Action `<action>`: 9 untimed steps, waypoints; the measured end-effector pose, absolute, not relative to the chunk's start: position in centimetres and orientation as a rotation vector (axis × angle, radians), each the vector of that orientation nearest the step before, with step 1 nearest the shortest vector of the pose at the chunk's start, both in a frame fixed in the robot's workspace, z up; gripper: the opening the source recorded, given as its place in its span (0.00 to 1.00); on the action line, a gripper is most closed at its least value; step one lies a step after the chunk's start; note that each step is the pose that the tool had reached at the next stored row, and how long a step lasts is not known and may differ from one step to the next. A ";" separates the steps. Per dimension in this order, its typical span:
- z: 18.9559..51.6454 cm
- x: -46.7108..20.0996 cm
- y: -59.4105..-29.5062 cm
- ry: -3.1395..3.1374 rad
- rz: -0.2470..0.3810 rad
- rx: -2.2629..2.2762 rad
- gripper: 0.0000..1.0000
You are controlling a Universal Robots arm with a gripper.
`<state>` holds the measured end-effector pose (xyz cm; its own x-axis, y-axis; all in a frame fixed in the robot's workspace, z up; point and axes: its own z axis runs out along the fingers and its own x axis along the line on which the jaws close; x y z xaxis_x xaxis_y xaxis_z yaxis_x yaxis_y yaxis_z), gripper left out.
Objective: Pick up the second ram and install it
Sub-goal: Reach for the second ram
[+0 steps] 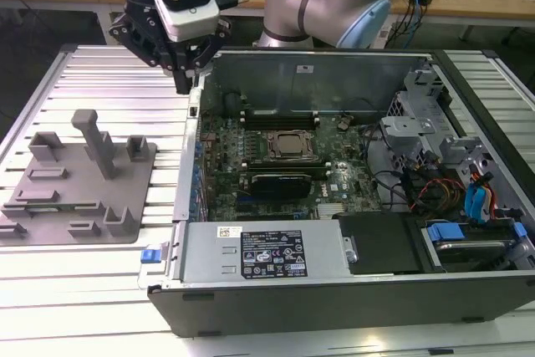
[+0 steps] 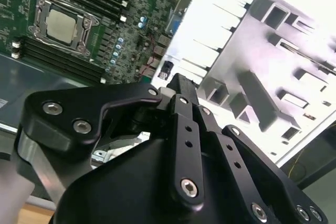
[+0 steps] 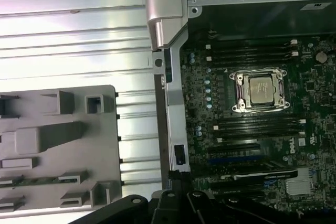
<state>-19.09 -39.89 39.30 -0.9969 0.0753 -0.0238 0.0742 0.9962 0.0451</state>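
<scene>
Poised high over the wall of the case (image 1: 191, 206) with the gripper (image 1: 184, 81), close to the case's far corner in the exterior view. Drawn together to a single tip there, with nothing seen between the fingers (image 2: 181, 108), so judged closed and empty. Lying well apart from that tip, the ram (image 3: 37, 180), cradled low in the tray (image 1: 142, 206). Off toward the exterior view's left of the gripper and toward the tray's near edge, beyond the tall slanted post (image 1: 99, 146). Laid, judging by the first wrist view, with its long axis parallel to the slots (image 3: 252, 127) beside the socket (image 3: 261, 88), so probably already aligned with its seat. Thin and narrow, set between small holders of the tray, with the middle span apparently left free. Underneath it all, a slatted table (image 1: 109, 81), flat and bare around the tray, with open room above the stick apart from the post standing near. Much tighter inside the case, with the slots flanked by the socket and a black block (image 1: 284, 181), and cables (image 1: 401, 181) toward the exterior view's right. Not yet lifted, by the look of it, with no contact between tool and stick.
</scene>
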 end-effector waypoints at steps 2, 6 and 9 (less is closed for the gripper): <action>39.3 -19.9 -39.9 3.113 0.069 0.117 0.08; 39.3 -20.9 -39.9 3.113 0.069 0.117 0.08; 39.3 -21.7 -39.9 3.113 0.069 0.117 0.08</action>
